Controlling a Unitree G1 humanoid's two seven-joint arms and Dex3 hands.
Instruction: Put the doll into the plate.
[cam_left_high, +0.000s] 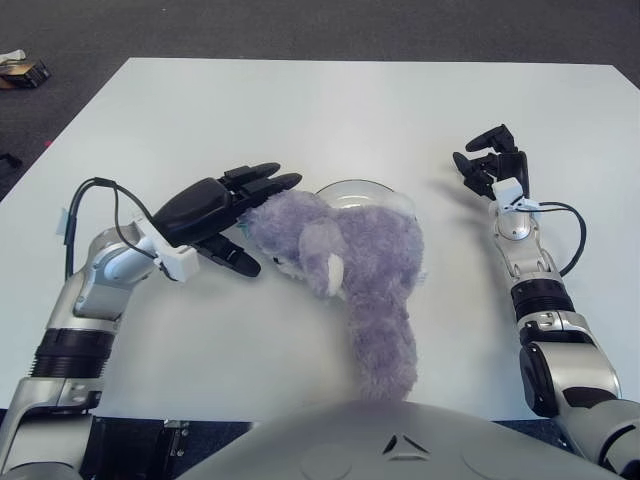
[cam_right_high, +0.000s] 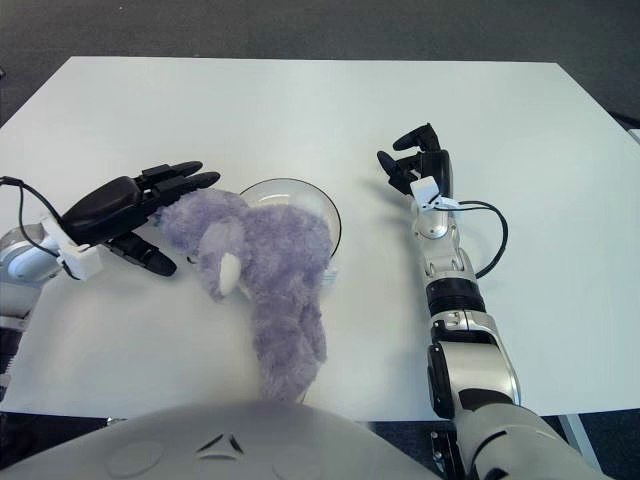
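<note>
On the white table (cam_left_high: 300, 110), near its middle: one plate (cam_right_high: 318, 205), clear glass by the look of it, round, shallow, mostly covered. Only its far rim and a strip of its bare inner surface show beyond the toy.

Across the plate: one doll (cam_left_high: 345, 265), purple plush, lying on its side. Its head lies off the plate's left side, and its upper body rests over the near and left part of the plate; its lower body trails off the rim toward the robot and lies on the table. Judged placement: partly in, not fully contained, since the long lower half hangs outside. The task therefore reads as unfinished.

At the doll's left, against its head: left hand (cam_left_high: 215, 205), black, three-fingered. Fingers extended and nearly straight, spread slightly, pointing toward the plate. The upper fingertips (cam_left_high: 280, 181) lie against the fur at the top of the head; the thumb sits lower, beside the doll's face. No closed grasp is visible; the hand appears flat against the toy and holds nothing. Judged purpose: a reach around the doll's head to grasp it.

To the right of the plate, well apart from it and the doll: right hand (cam_right_high: 415, 160), raised above the table, fingers loosely curled, empty, idle.
</note>
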